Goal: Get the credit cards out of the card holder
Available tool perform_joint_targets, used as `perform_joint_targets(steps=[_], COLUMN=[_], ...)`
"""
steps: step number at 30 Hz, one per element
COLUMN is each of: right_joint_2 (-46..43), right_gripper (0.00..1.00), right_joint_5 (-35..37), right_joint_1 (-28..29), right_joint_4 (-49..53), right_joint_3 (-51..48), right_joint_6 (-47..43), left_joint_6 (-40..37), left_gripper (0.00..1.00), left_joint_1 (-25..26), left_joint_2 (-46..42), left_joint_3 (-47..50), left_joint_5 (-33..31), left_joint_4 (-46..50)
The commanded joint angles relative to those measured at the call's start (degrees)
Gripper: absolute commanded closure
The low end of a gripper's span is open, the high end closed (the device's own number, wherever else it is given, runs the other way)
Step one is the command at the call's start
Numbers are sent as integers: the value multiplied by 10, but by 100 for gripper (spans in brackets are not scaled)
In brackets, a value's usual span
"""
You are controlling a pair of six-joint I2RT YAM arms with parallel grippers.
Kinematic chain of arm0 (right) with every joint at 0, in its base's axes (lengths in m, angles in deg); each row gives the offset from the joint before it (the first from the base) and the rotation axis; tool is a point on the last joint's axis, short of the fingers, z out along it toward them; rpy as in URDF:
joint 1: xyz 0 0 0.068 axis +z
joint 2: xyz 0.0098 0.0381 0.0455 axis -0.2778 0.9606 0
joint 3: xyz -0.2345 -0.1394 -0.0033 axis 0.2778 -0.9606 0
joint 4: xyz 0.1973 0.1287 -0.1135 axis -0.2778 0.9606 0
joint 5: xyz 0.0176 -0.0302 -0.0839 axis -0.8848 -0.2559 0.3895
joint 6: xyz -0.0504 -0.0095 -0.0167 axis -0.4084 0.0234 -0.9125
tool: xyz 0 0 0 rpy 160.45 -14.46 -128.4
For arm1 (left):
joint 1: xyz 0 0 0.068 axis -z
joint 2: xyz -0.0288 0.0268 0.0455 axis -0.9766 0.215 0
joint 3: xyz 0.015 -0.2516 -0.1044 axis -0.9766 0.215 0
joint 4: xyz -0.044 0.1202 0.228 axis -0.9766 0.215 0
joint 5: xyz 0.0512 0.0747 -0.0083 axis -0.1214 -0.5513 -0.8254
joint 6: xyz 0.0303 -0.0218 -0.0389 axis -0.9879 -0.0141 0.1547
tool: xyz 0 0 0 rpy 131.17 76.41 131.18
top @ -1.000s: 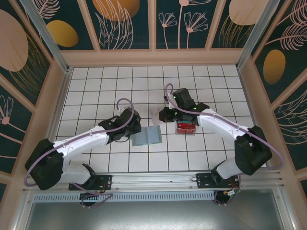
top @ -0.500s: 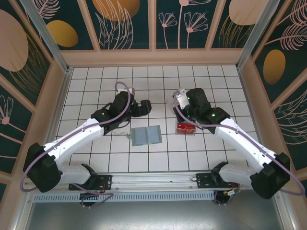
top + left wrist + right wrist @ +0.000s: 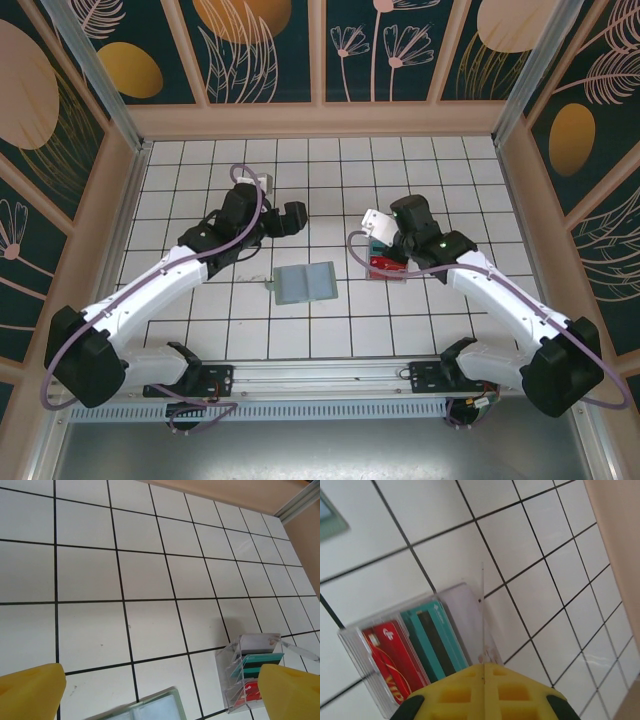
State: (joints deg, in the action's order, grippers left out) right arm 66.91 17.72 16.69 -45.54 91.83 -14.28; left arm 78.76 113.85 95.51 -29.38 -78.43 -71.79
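Here the left claw [image 3: 288, 220] is spread wide, its two yellow fingertips [image 3: 31, 692] far apart at the bottom corners of the left wrist view, with tiles between them. It hangs over the white worktop ruled with black grid lines [image 3: 450, 170], farther back and a little left of the card holder [image 3: 305, 283]. That small, flat sage grey-green folding card holder lies opened out on the tiles near the middle of the worktop, between the two arms, with its bluish-grey inside facing up. One corner of it shows at the lower edge of the left wrist view [image 3: 145, 710]. The thin rectangular credit cards [image 3: 385, 266], red and teal-green, sit side by side in a small clear plastic box [image 3: 465, 605]. The box is near the holder's right side and apart from it. In the right wrist view the teal card carries a dark stripe. The right claw [image 3: 484, 672] is above the box with its yellow fingers pressed together. A thin clear edge rises from the seam between them, and whether it is pinched there I cannot tell.
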Motion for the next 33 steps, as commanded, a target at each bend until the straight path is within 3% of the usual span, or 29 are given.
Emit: perform_joint_targets(steps=[1,13,33], right_joint_2=[6,33,53], right_gripper=[100,100,100], right_joint_5=[17,33,26], right_joint_1=[-5,-5,-12], right_joint_4=[-17,-52,-95], right_joint_3=[-7,-61,-93], right_joint_6=[-88,-127,-120], left_joint_6=[-15,-12,-9], left_gripper=[1,2,1], left_joint_1=[-5,-5,-5], left_joint_2=[-23,-38,-40], left_joint_3=[6,29,40], left_joint_5=[-2,-20,-19], left_joint_4=[-18,-22,-23])
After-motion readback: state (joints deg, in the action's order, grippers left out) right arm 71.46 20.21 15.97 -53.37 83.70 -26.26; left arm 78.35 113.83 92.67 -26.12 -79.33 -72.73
